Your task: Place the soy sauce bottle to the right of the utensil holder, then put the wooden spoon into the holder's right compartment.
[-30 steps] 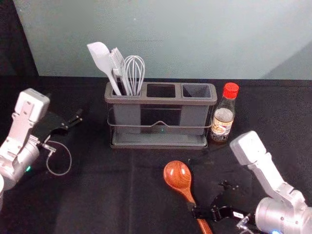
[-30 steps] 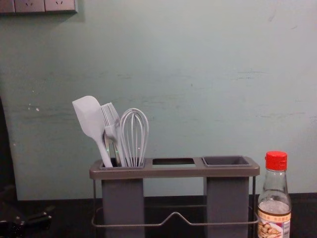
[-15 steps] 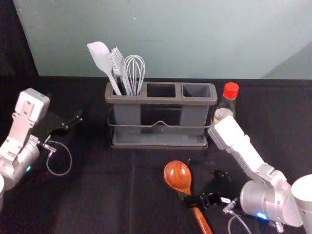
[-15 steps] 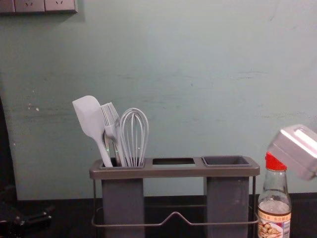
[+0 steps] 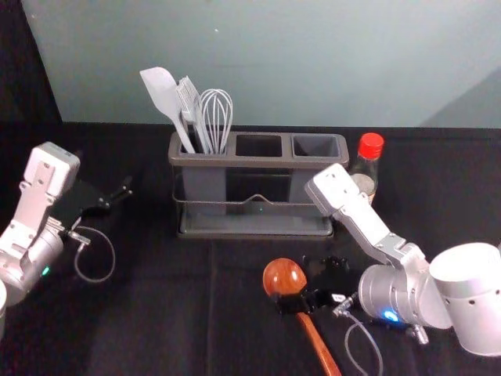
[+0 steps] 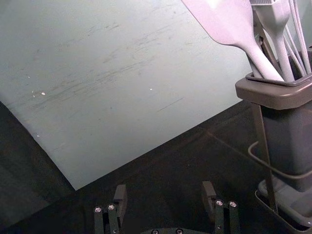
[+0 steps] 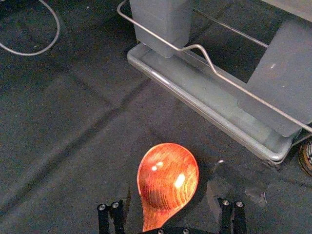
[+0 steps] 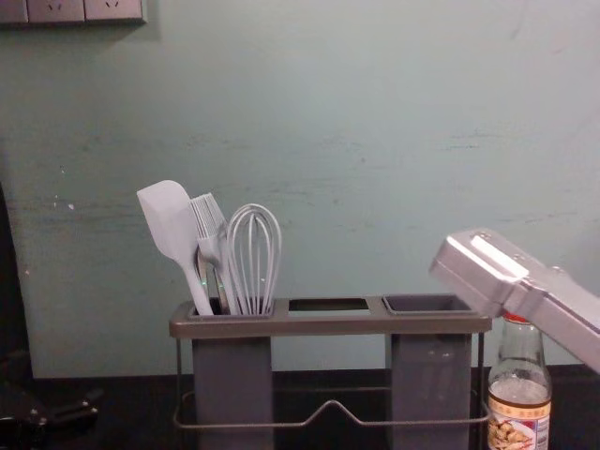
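The wooden spoon [image 5: 315, 341] lies on the dark cloth before the holder, bowl toward it. Over its bowl end is my right gripper [image 5: 311, 283]; in the right wrist view the right gripper [image 7: 170, 207] is open, its fingers on either side of the spoon [image 7: 167, 178] near the bowl's neck. Whether they touch it I cannot tell. The grey utensil holder [image 5: 254, 229] stands upright. Just right of it is the soy sauce bottle [image 8: 518, 384], red-capped and upright, partly behind the right arm. My left gripper [image 5: 112, 200] is parked at the left; its wrist view shows the left gripper [image 6: 165, 191] open.
A white spatula [image 5: 163, 92], a brush and a whisk [image 5: 216, 117] stand in the holder's left compartment. The pale wall [image 5: 313, 63] rises behind the table. The right forearm [image 5: 470, 290] crosses the table's right side, low in front of the bottle.
My right gripper has moved left and away from the robot, from the spoon's handle to its bowl end. Its arm now covers part of the bottle. Spoon, holder and left arm stay put.
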`<state>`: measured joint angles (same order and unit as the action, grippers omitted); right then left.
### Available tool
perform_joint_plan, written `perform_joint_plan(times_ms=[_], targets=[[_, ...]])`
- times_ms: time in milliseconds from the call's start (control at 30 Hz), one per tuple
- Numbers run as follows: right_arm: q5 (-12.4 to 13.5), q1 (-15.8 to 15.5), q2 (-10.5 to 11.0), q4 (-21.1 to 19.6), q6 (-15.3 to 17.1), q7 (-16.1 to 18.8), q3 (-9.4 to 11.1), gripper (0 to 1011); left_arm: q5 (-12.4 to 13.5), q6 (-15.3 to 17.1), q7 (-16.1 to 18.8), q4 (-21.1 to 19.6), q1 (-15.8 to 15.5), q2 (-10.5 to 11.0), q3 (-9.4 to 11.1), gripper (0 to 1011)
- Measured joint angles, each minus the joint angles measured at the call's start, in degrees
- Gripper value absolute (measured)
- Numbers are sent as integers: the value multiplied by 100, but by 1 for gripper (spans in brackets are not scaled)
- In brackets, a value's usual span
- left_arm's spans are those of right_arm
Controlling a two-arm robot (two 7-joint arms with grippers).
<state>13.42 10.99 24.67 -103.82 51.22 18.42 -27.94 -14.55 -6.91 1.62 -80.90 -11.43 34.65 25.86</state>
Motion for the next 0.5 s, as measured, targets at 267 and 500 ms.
perform_joint_plan(times_ms=[267, 500], targets=[[-99, 197, -171, 179, 240, 48, -27, 1004, 0, 0, 0, 0, 0, 0, 0, 1005], [-286, 316, -252, 232, 408, 44, -141, 1004, 0, 0, 0, 0, 0, 0, 0, 1005]])
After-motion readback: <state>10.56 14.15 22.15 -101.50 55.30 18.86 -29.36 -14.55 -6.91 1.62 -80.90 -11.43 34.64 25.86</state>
